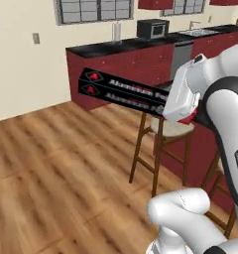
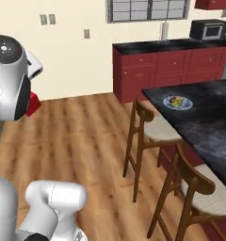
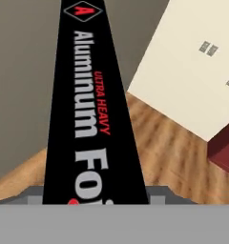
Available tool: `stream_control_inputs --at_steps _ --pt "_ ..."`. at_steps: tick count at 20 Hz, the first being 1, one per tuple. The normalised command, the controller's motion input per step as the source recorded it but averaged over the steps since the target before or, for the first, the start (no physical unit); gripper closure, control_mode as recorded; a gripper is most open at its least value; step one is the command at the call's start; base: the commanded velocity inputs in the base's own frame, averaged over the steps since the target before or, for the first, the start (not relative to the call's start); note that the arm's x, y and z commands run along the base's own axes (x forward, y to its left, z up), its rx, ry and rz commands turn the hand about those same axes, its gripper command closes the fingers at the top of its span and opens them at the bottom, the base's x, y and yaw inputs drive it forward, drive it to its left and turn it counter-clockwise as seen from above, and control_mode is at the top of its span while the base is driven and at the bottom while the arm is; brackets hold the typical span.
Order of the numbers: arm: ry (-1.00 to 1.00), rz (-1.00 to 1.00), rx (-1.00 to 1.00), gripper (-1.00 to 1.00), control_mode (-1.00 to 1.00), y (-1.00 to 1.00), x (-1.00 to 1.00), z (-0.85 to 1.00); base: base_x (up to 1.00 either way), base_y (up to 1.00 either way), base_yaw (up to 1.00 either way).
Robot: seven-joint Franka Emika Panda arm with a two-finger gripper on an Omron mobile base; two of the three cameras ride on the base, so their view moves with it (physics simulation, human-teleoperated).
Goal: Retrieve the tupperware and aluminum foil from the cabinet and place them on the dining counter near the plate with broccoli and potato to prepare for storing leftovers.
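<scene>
My gripper (image 1: 169,99) is shut on the aluminum foil (image 1: 122,91), a long black box with white lettering held level in the air above the wooden floor. The box runs up the hand view away from the gripper (image 3: 95,199), its red triangle logo at the far end of the aluminum foil (image 3: 90,114). The box's red end (image 2: 34,103) pokes out behind my wrist. On the dining counter (image 2: 206,129) the pale plate (image 2: 178,102) carries the green broccoli (image 2: 180,100) and a bit of potato. The tupperware and the cabinet are out of view.
Two wooden stools (image 2: 150,129) stand along the island's near side; one stool (image 1: 163,131) is just under the held box. A black wall counter with red drawers (image 1: 126,62) and a microwave (image 1: 152,29) runs along the back. Open wood floor (image 1: 56,163) lies to the left.
</scene>
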Motion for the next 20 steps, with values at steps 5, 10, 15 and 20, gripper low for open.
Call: stream_control_inputs --at_steps 5,10,15,20 --pt "0.00 0.00 0.00 1.00 1.00 0.00 0.00 0.00 0.48 0.55 -0.77" --pt "0.00 0.00 0.00 1.00 1.00 0.00 0.00 0.00 0.57 0.60 -0.74" --pt "0.00 0.00 0.00 1.00 1.00 0.00 0.00 0.00 0.94 0.91 -0.56" --pt "0.00 0.00 0.00 1.00 1.00 0.00 0.00 0.00 1.00 1.00 -0.49"
